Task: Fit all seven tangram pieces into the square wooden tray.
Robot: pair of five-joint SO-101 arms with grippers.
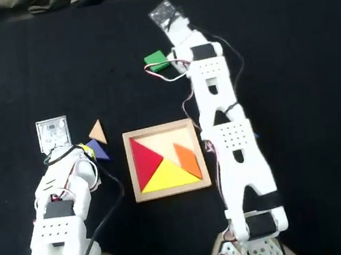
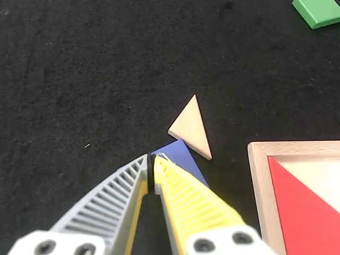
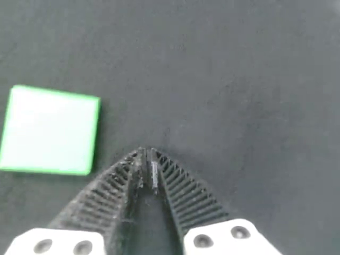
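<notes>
High view is showing us the square wooden tray (image 1: 158, 129) sitting mid-bench (image 1: 305, 82), with a red triangle (image 1: 145, 162), a yellow triangle (image 1: 167, 178) and an orange piece (image 1: 188, 160) lying inside it. We're seeing the pale wooden triangle (image 2: 190, 127) and the blue piece (image 2: 183, 159) lying corner to edge near the tray, on the left arm's side. Left end effector (image 2: 153, 166) is hanging right at the blue piece's corner, fingers pressed together with nothing between them. Right end effector (image 3: 146, 159) is sitting closed and empty too, just beside the green square (image 3: 50, 130), which is lying well apart from the tray.
</notes>
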